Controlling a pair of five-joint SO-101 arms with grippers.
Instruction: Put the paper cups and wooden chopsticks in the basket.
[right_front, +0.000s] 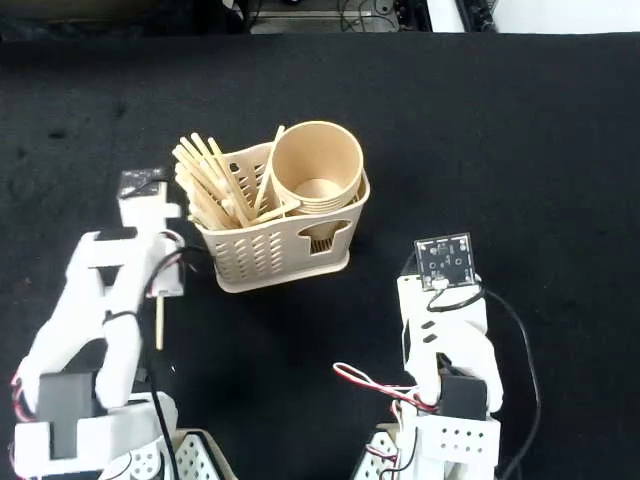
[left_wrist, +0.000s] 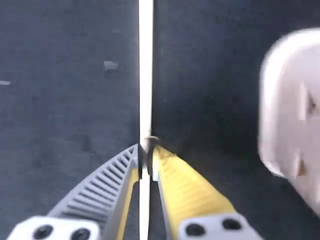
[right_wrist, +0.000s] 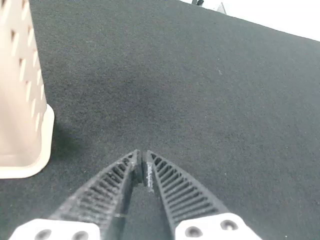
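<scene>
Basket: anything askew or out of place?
The basket stands upright, paper cups nested inside. Its chopsticks fan out, leaning over the rim. One chopstick is outside it, clamped in the left gripper.

Black cloth table (right_front: 540, 150); 1 basket (right_front: 270, 255) stands upright on it, nr the centre.

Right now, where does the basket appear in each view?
High view: basket at the picture's centre.
Left wrist view: blurred pale shape beside the left end effector gripping a chopstick, probably it.
Right wrist view: slotted wall beside the shut right end effector.
Shared landmark: black table.
</scene>
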